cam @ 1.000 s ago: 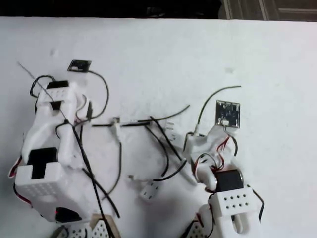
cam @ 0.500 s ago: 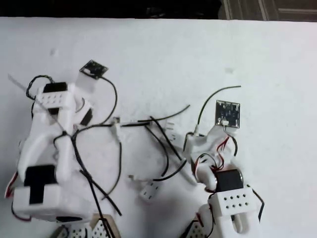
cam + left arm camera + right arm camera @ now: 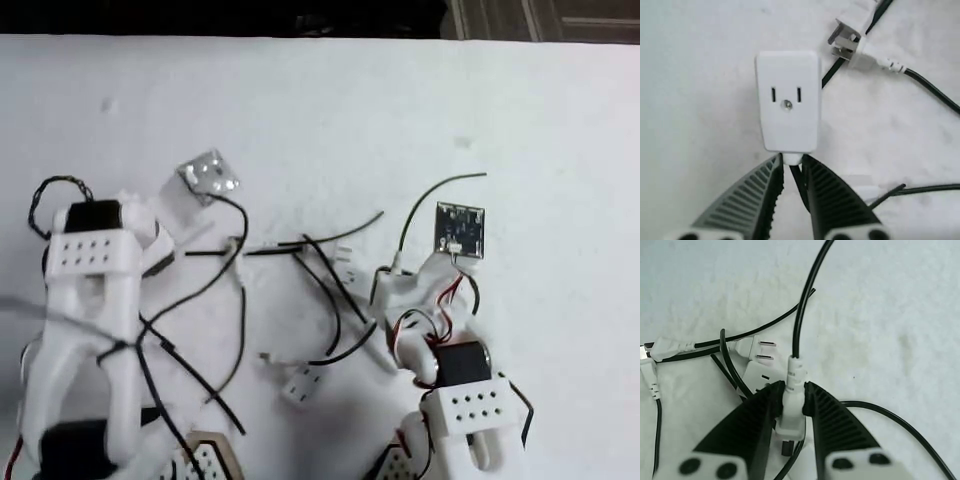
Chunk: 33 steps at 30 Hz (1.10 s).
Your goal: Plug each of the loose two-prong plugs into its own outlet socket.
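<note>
The left arm [image 3: 90, 270] is being swung in toward the cords [image 3: 320, 270]. The outlet socket [image 3: 788, 100], above the desk [image 3: 690, 100], is being clamped at its neck by the left tool [image 3: 791, 167], and a plug [image 3: 791, 412] by the right tool [image 3: 792, 395]. The socket risks being pivoted by tangled cords.

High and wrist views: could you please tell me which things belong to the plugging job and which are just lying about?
Job: outlet socket in left end effector; loose two-prong plug; white cord end in right end effector; second plug.
Incidental: white table; circuit board on an arm.
</note>
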Available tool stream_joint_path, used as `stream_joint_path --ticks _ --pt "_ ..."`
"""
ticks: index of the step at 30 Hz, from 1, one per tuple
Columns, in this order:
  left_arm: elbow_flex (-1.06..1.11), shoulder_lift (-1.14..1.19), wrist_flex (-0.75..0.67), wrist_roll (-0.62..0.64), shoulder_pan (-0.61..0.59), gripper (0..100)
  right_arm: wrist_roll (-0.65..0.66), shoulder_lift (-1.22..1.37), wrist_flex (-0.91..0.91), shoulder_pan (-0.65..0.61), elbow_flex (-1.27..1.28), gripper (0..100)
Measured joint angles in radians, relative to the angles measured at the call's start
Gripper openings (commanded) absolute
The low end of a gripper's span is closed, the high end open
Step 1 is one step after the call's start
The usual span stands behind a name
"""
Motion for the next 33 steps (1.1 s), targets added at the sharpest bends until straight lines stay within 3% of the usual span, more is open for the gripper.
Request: stream_joint_path --ticks 6,12,17,22,27,33 --pt "0.021 -0.241 0.110 -0.031 0.000 5 0.000 0.000 0.000 0.000 0.000 1.7" --pt "0.123 -0.466 0.078 0.009 0.000 27 0.000 0.000 0.000 0.000 0.000 1.7" --pt "0.158 -0.632 0.072 0.181 -0.034 29 0.000 0.000 0.000 0.000 0.000 1.7" --pt "0.221 -0.703 0.066 0.196 -0.048 29 0.000 0.000 0.000 0.000 0.000 1.7" --pt "0.404 -0.704 -0.061 0.189 -0.048 28 0.000 0.000 0.000 0.000 0.000 1.7" --pt "0.626 -0.704 -0.364 0.189 -0.074 24 0.000 0.000 0.000 0.000 0.000 1.7"
